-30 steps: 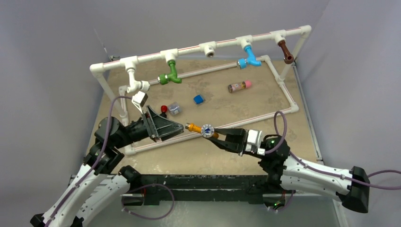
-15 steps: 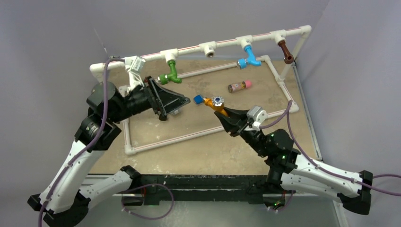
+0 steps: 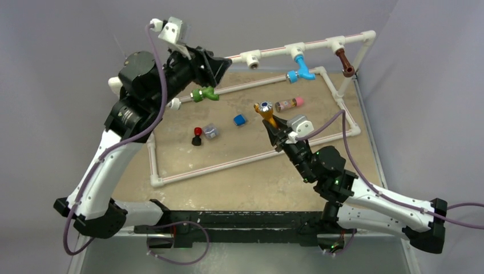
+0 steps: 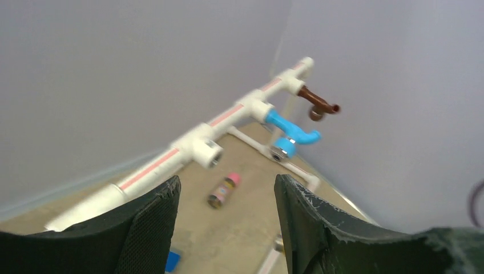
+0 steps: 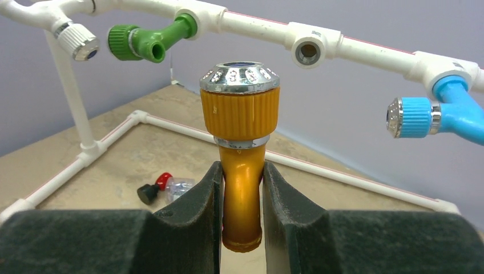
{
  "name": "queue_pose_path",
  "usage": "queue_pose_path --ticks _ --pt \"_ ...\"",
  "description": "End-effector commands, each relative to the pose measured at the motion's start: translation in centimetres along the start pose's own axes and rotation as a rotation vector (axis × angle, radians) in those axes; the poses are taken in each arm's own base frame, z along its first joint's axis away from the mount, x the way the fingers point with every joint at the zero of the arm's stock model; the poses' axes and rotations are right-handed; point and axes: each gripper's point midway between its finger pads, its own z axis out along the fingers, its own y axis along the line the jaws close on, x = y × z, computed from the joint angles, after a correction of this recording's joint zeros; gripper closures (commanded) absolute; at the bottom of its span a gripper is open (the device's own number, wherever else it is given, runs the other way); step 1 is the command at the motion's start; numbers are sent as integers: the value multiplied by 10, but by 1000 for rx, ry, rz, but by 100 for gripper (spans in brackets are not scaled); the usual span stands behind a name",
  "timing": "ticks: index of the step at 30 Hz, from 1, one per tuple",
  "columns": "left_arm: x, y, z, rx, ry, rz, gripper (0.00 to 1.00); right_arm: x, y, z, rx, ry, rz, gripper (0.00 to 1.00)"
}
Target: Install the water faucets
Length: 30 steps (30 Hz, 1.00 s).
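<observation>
Across the top of the overhead view, a white plastic pipe frame [image 3: 319, 43] carries a green faucet [image 3: 204, 94], a blue faucet [image 3: 301, 69] and a brown faucet [image 3: 344, 61]. An empty socket [image 3: 251, 59] sits between green and blue. At upper left, the left gripper [image 4: 225, 197] hangs spread wide, empty, facing the rail. At centre, the right gripper [image 5: 242, 194] pinches the smooth shaft of the orange faucet [image 5: 240, 114]. It stands upright, ridged collar and chrome cap uppermost, in open air short of the socket.

I see the orange faucet [image 5: 242, 117] as glossy plastic, its ridged collar capped in shiny metal-look trim; the pads [image 5: 194, 214] of my right claw [image 5: 242, 171] look matt, finely rough.
</observation>
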Motion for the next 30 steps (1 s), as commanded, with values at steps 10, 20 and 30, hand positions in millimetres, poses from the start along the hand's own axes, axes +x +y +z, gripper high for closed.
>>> queue_pose_path --ticks 10,20,30 --pt "-28 126 75 -541 -156 415 40 -28 -15 20 87 -44 -119 100" --pt "11 212 96 -581 -74 279 44 -31 -13 26 73 -60 -161 100" --pt "52 257 96 -650 -3 241 44 -30 -14 23 73 -67 -121 100"
